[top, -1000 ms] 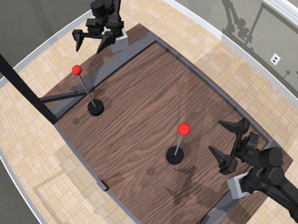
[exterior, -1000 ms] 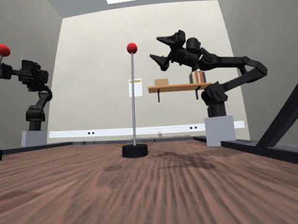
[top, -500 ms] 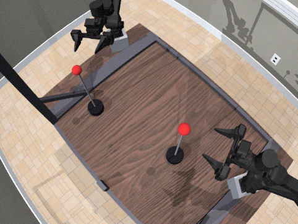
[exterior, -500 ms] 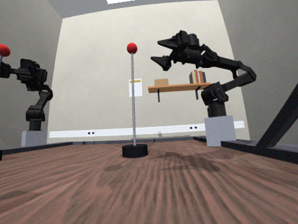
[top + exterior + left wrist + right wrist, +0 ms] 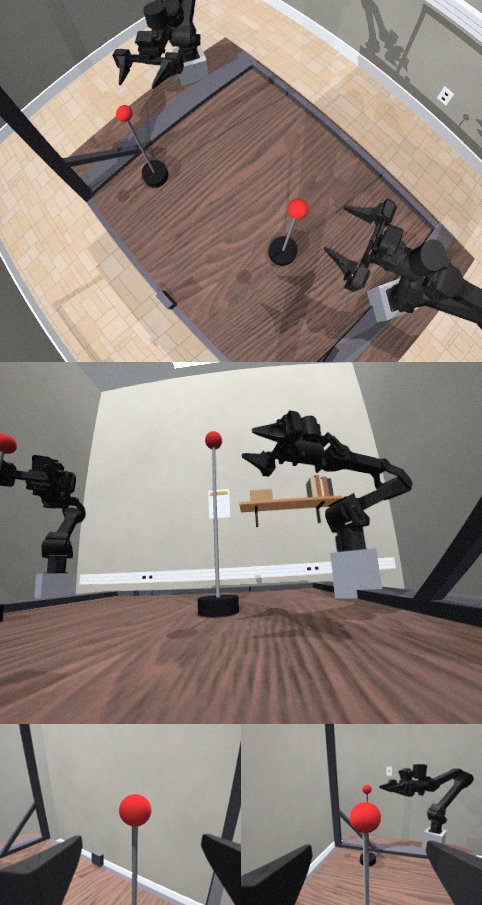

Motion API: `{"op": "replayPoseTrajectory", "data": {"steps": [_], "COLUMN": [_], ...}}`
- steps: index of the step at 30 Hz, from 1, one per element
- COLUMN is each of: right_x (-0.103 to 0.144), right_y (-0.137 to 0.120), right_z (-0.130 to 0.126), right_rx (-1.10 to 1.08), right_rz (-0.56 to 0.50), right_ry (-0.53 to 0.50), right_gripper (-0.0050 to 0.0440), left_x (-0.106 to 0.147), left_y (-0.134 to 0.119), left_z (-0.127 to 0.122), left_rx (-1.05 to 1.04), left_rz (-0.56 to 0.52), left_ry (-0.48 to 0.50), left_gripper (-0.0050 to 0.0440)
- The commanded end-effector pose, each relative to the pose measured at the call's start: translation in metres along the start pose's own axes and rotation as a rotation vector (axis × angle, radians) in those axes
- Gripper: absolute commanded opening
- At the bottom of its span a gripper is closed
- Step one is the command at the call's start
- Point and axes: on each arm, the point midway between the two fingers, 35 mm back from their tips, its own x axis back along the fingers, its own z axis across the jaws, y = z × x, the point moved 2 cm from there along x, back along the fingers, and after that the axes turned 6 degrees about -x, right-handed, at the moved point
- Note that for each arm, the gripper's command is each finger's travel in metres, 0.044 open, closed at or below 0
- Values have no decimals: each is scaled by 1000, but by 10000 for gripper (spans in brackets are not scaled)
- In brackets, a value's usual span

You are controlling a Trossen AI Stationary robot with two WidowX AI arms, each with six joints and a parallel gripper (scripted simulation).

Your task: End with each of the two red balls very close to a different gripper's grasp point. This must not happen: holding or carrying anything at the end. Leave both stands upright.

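Note:
Two red balls sit on thin rods on round black bases, both upright on the wooden table. One ball [image 5: 123,113] stands near my left gripper [image 5: 139,82], which is open and empty, a short way off at about ball height. In the left wrist view this ball [image 5: 135,810] sits centred ahead of the open fingers. The other ball [image 5: 298,208] stands in front of my right gripper [image 5: 336,229], open and empty. In the right wrist view it [image 5: 365,817] is centred ahead of the fingers. The exterior view shows the right gripper [image 5: 250,442] just right of it [image 5: 213,439].
The black bases [image 5: 154,173] [image 5: 282,251] stand on the table. A black frame post [image 5: 40,145] with a diagonal strut rises at the table corner near the left arm's ball. Grey rails edge the table, with a small dark box [image 5: 167,300] on one rail.

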Motion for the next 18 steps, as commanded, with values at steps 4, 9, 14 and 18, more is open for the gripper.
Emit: {"op": "replayPoseTrajectory", "data": {"steps": [4,9,14,18], "right_x": [-11,-22,-33,-41], "right_y": [3,9,9,9], "right_z": [-1,0,0,1], "right_rx": [5,5,5,5], "right_rz": [-5,-19,-20,-20], "right_ry": [-5,-4,-3,-2], "right_gripper": [440,440,440,440], "left_x": [-12,-24,-36,-43], "left_y": [10,10,10,10], "left_z": [1,1,1,1], "left_rx": [-2,-2,-2,-2], "left_rz": [-21,-22,-22,-23], "left_ry": [2,2,2,2], "left_gripper": [440,440,440,440]}}
